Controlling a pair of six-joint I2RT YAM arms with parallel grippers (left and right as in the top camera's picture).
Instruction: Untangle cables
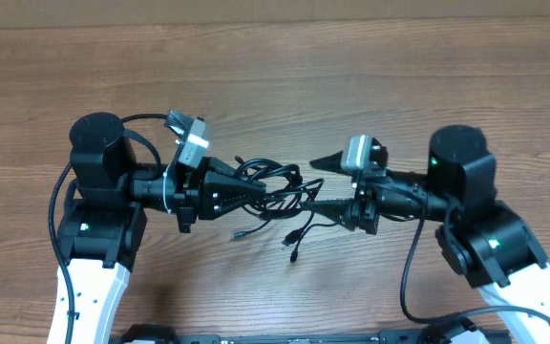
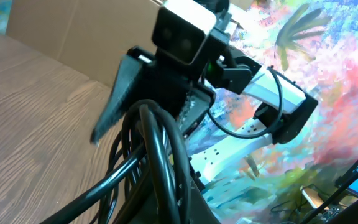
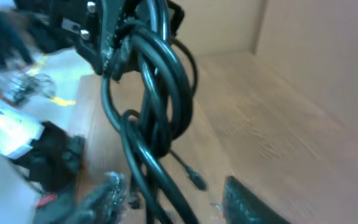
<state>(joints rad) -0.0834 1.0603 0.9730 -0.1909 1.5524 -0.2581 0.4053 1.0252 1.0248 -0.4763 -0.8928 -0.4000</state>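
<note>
prog: early; cables (image 1: pixel 273 177) knotted in one clump; none freed | L pincer (image 1: pixel 256 191): clamped on clump | R pincer (image 1: pixel 319 183): part-open astride strands

Worktop (image 1: pixel 275 86): brown wood-grain surface, flat and continuous. Just toward 6 o'clock of centre, loose ends of the cables (image 1: pixel 297 239) with small plugs hang in the air above the grain. Left arm base (image 1: pixel 89 239) stands at 8 o'clock, right arm base (image 1: pixel 495 244) at 4 o'clock.
</note>
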